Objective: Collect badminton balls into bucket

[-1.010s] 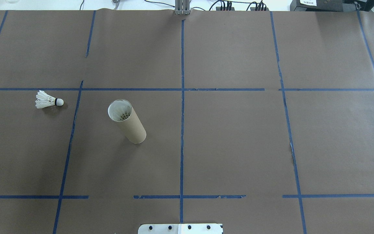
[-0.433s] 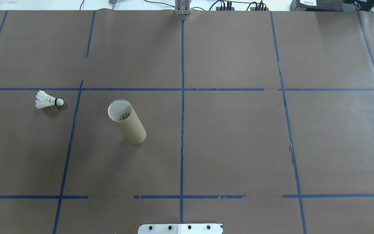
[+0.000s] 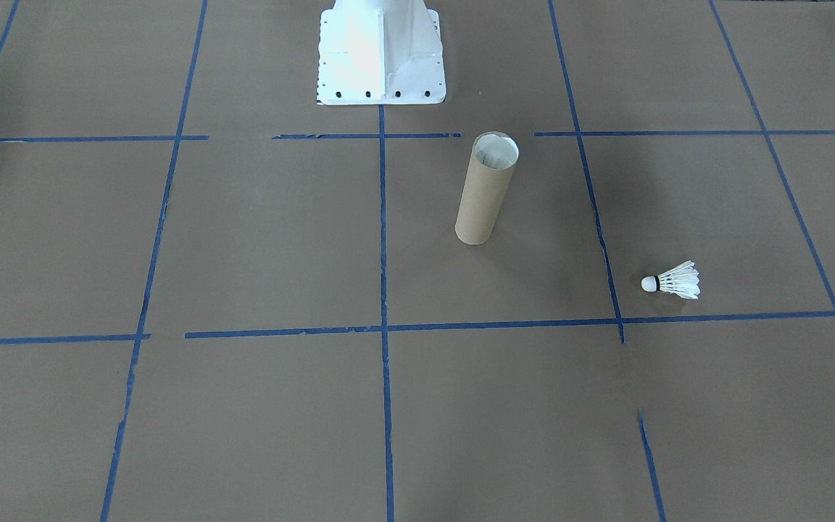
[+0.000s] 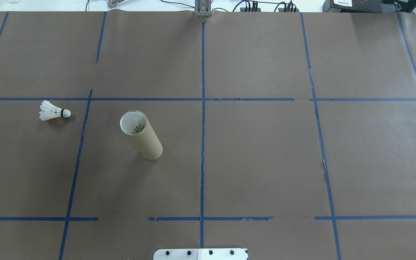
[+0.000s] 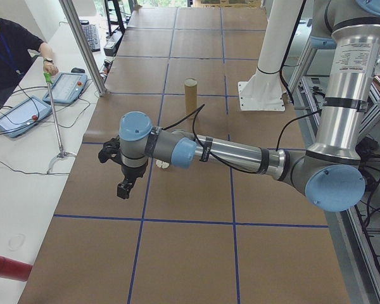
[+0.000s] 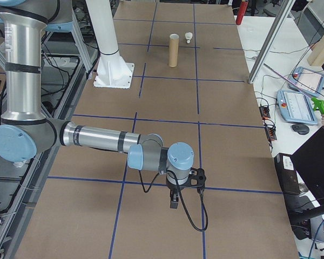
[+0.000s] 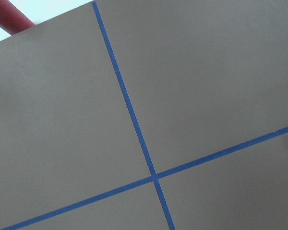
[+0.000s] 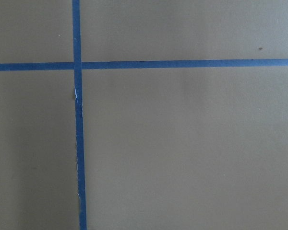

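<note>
1. Far left of the overhead view: one loose shuttlecock point(image 4: 53, 111) lies on its side on the brown paper table point(image 4: 265, 162), cork tip pointing right toward the tube, just left of a blue tape line point(image 4: 79, 144). That is the one I have left to collect.
2. Moving right, centre-left: the cardboard tube point(image 4: 141, 134) stands upright, well apart from the shuttlecock. Looking down its mouth I see white feathers, so I judge at least one bird is already inside; how many, I cannot tell.
3. Neither arm enters the overhead or front views. The left gripper point(image 5: 121, 172) hangs over the table near its left end, in the lower left of that side view; the right gripper point(image 6: 178, 191) hangs low centre in the other side view.
4. Whether either gripper's fingers are apart or together, I cannot tell from these side angles; nothing appears held.
5. My call: partly done, the last visible shuttlecock not yet approached.
</note>
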Robot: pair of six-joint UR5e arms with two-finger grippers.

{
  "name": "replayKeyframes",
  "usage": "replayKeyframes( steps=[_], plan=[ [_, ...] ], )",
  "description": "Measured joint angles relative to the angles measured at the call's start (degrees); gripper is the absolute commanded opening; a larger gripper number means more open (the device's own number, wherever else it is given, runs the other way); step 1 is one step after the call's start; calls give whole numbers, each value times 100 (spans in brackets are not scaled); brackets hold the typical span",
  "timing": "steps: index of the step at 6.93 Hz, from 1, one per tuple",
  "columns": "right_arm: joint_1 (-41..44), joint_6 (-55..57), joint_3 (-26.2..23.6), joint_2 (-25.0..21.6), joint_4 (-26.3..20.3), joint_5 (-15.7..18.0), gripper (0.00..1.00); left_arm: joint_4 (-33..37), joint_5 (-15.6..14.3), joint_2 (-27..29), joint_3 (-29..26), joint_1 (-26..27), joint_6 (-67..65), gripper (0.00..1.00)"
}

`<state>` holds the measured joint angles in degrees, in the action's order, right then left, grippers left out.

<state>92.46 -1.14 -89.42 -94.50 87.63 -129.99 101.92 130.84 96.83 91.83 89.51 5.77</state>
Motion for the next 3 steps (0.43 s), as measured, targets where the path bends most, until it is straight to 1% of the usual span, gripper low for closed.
replayKeyframes(
  steps=[2,3],
  plan=[
    [0,0,0,-1,0,-1,100,1200,3,-131,-610,-65,-534,100],
    [0,0,1,0,0,-3,100,1671,65,-218,-825,-160,-1035,100]
  ],
)
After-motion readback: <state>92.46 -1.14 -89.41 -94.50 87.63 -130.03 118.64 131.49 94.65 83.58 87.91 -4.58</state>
